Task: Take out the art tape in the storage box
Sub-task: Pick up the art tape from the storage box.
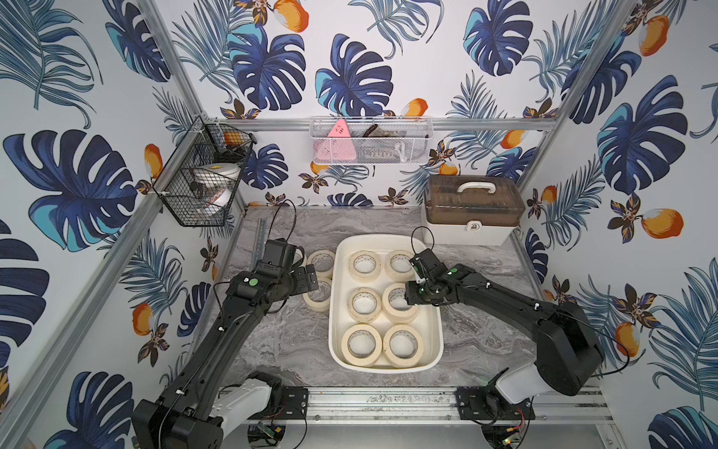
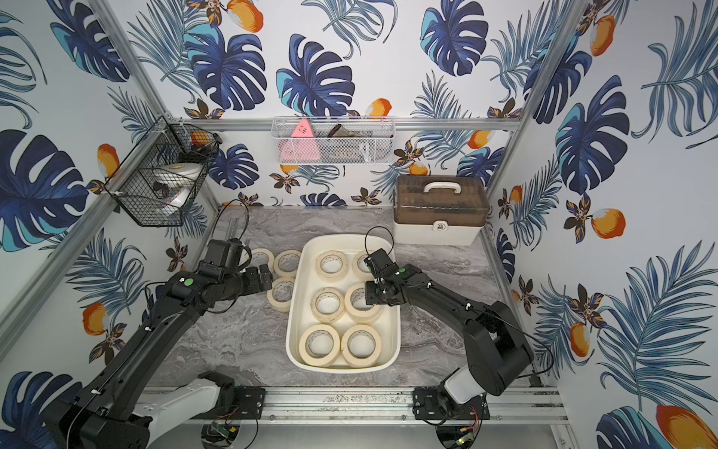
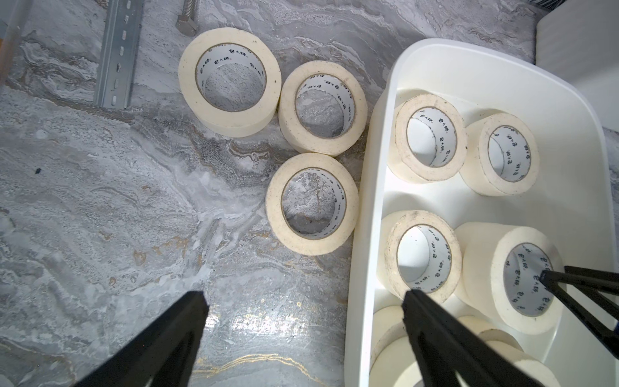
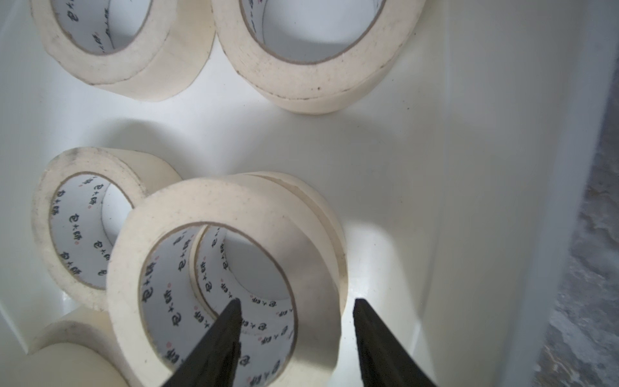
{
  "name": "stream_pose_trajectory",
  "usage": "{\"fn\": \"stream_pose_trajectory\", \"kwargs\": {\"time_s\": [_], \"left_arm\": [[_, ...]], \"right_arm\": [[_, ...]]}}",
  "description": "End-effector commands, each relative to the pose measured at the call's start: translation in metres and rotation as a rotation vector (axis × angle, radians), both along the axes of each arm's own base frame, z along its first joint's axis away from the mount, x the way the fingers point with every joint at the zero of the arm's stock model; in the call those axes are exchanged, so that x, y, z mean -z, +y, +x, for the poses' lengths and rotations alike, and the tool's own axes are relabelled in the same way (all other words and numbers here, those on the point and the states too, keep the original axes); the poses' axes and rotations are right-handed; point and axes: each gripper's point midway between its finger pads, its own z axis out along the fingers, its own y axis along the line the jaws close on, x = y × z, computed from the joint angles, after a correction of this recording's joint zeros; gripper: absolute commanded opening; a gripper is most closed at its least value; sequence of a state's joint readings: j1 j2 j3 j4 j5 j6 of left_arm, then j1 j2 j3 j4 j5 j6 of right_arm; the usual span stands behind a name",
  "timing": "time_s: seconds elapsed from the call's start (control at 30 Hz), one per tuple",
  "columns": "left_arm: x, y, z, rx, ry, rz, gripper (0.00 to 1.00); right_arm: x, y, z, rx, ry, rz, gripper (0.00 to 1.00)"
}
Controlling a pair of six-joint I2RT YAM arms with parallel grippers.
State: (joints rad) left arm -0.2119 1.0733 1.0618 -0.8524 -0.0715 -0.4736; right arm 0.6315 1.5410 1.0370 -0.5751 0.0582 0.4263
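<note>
Two sets of jaws on my remote feed: the right gripper (image 4: 294, 301) straddles, not yet pinching, the wall of a stacked art tape roll (image 4: 227, 204) inside the storage box (image 1: 333, 311), while the left gripper (image 3: 301, 311) gapes empty over the table (image 3: 100, 201) near three rolls (image 3: 231, 37) lying outside.

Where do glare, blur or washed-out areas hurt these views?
Left wrist view: a glare patch on the table. Right wrist view: the tub wall is washed out and the nearest tape roll is slightly soft. Both top views: even light, only faint shadows.

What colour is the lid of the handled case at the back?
Translucent brown; the lid shows best in a top view.
</note>
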Motion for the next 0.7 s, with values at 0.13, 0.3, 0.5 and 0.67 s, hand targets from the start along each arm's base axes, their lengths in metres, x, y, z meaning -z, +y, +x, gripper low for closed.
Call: {"fn": "stream_pose_trajectory", "kwargs": {"time_s": [0.13, 0.3, 0.5, 0.67], "left_arm": [[0.001, 0.0, 0.0, 0.013, 0.015, 0.011, 0.99], [0.0, 0.001, -0.001, 0.012, 0.015, 0.016, 0.99], [-0.007, 0.003, -0.003, 0.01, -0.008, 0.019, 0.99], [-0.019, 0.003, -0.005, 0.017, -0.045, 0.015, 0.99]], "right_arm": [[0.005, 0.006, 0.008, -0.027, -0.009, 0.002, 0.41], [0.011, 0.007, 0.009, -0.035, 0.012, -0.019, 0.27], [0.004, 0.004, 0.013, -0.021, 0.0, -0.042, 0.18], [-0.01, 0.002, 0.012, -0.016, -0.012, -0.047, 0.11]]}}
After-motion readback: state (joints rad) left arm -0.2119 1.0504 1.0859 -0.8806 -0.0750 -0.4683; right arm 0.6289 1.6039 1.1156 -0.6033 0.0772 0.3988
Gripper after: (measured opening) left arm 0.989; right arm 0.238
